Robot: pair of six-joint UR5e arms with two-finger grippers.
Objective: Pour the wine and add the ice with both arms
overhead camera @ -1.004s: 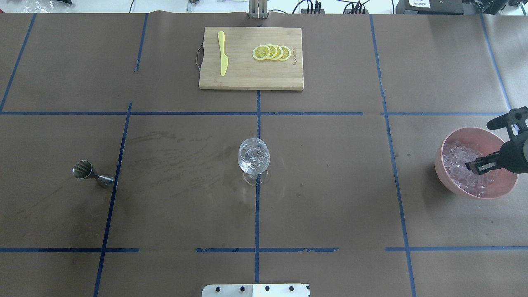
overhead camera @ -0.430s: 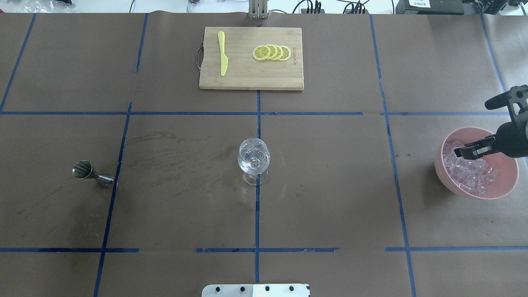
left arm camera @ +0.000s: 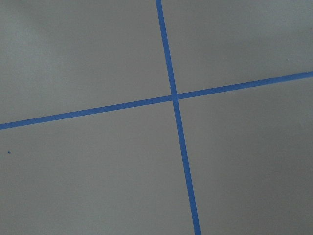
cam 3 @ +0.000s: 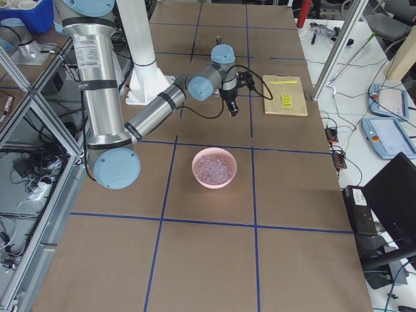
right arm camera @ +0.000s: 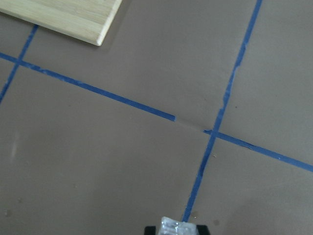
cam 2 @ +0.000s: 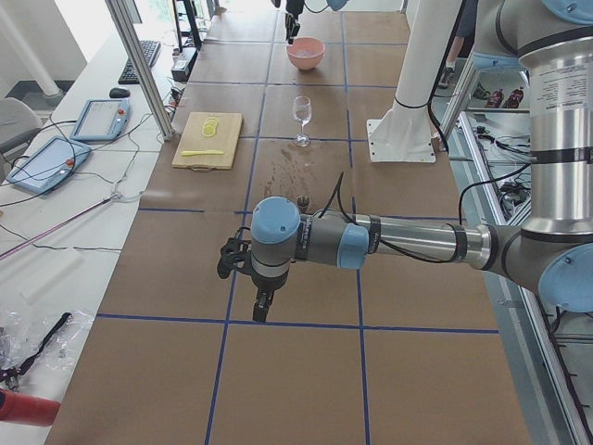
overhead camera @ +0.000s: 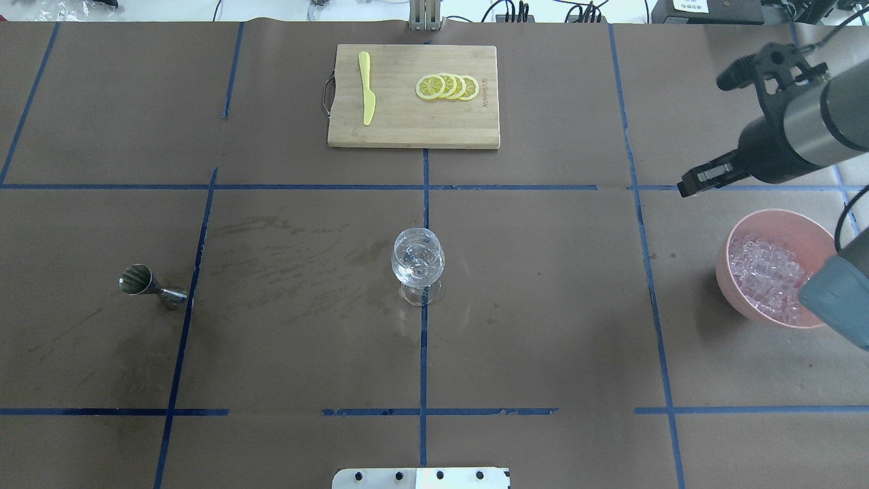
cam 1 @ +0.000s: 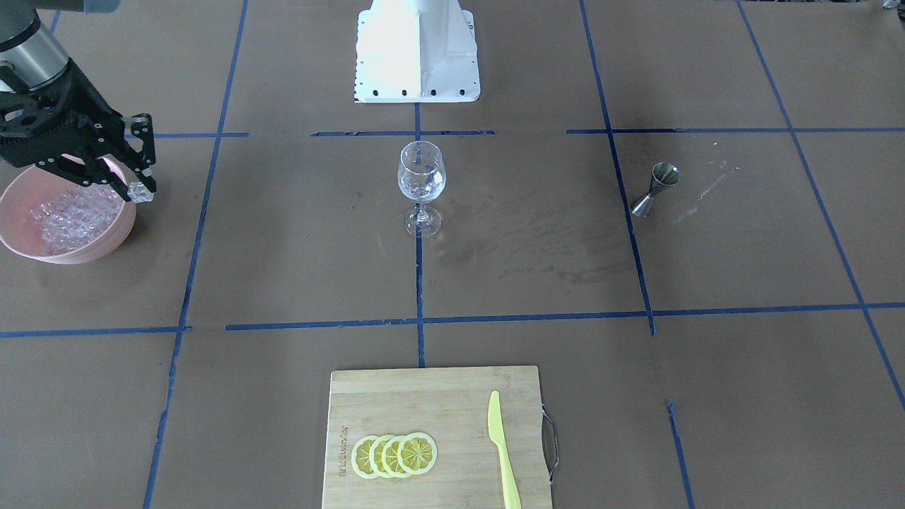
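My right gripper (cam 1: pixel 139 188) is shut on one clear ice cube (right arm camera: pixel 177 227) and hangs in the air beside the pink bowl (cam 1: pixel 18 244), on the side toward the wine glass. It also shows in the overhead view (overhead camera: pixel 687 186). The bowl (overhead camera: pixel 725 275) holds a heap of ice (overhead camera: pixel 766 275). The clear stemmed wine glass (overhead camera: pixel 417 261) stands upright at the table's middle with clear cubes in it; no wine can be made out. My left gripper (cam 2: pixel 260 310) shows only in the exterior left view, high over bare table far from the glass; I cannot tell whether it is open or shut.
A steel jigger (overhead camera: pixel 146 284) stands on the robot's left of the glass. A wooden cutting board (overhead camera: pixel 407 129) with lemon slices (overhead camera: pixel 448 87) and a yellow knife (overhead camera: pixel 366 88) lies at the far edge. The white base block (cam 1: pixel 417 49) is at the near edge.
My right gripper has risen out of the ice bowl with a cube and moved up and toward the table's far side and middle. The glass and jigger have not moved.
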